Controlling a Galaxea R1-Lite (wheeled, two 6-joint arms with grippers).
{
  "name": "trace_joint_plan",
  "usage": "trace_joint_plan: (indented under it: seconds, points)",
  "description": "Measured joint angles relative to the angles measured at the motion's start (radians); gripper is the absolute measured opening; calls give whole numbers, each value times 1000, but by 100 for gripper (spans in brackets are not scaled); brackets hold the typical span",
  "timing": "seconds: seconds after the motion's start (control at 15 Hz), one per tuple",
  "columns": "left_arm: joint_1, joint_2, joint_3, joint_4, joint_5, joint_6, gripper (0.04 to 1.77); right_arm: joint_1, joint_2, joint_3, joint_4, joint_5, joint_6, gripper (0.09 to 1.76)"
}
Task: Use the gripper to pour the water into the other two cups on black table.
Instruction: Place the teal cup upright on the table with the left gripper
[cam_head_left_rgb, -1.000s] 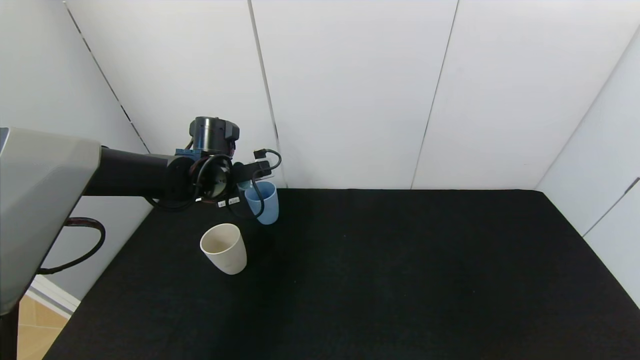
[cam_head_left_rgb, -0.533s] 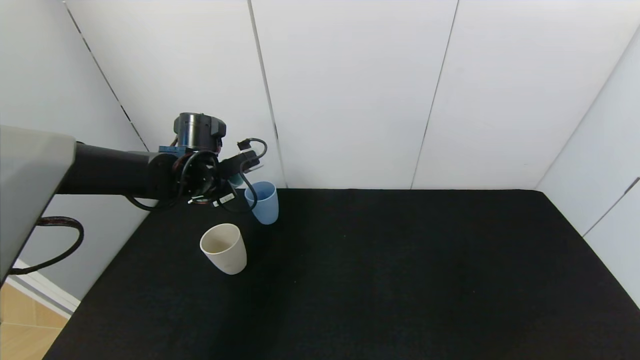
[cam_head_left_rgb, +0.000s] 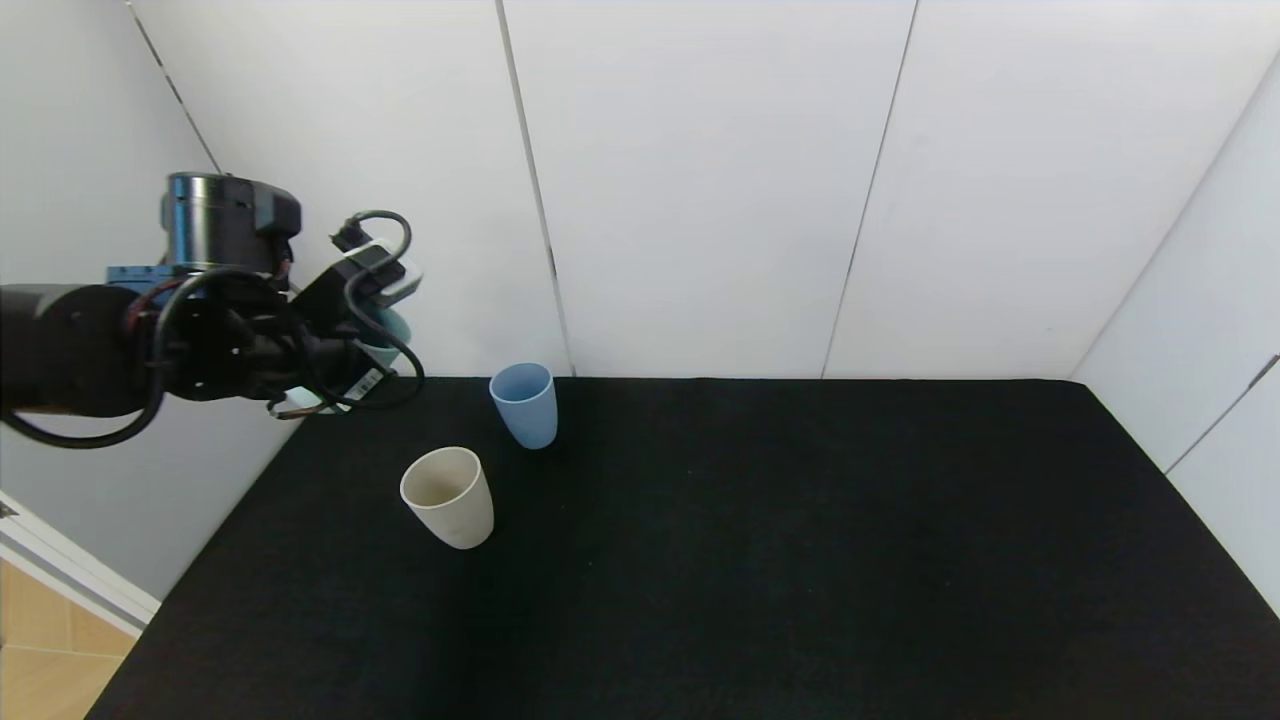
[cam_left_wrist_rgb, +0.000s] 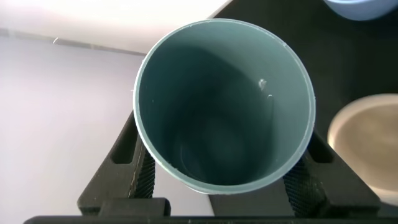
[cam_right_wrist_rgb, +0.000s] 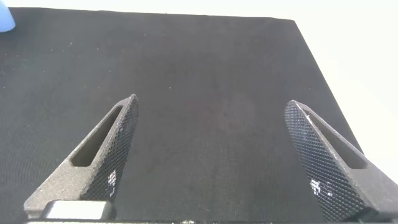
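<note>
We look onto a work surface boxed in by white wall panels (cam_head_left_rgb: 700, 180), their seams running as thin dark lines. At the lower left corner a strip of light wooden floor (cam_head_left_rgb: 45, 670) shows below a pale skirting edge (cam_head_left_rgb: 75, 575). Even, soft light falls across the panels.

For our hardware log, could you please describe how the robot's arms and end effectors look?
The left end effector is black, with looped black cables, a silver-white camera box and white barcode stickers. The right end effector has two black, diamond-textured tapered fingers with slotted sides.
</note>
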Motion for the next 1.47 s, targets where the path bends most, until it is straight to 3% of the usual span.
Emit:
trace_joint_plan:
  seconds: [0.27,0.53,1.0,1.47]
  points:
    - [-6,-244,182,10,-57,-107,115,0,0,0,0,0,0,171]
    - [-10,-439,364,11,-120,-309,115,0,0,0,0,0,0,171]
    - [-22,-681,729,-29,-237,-522,115,0,0,0,0,0,0,171]
    - [-24,-742,1071,-474,-262,-686,115,0,0,0,0,0,0,171]
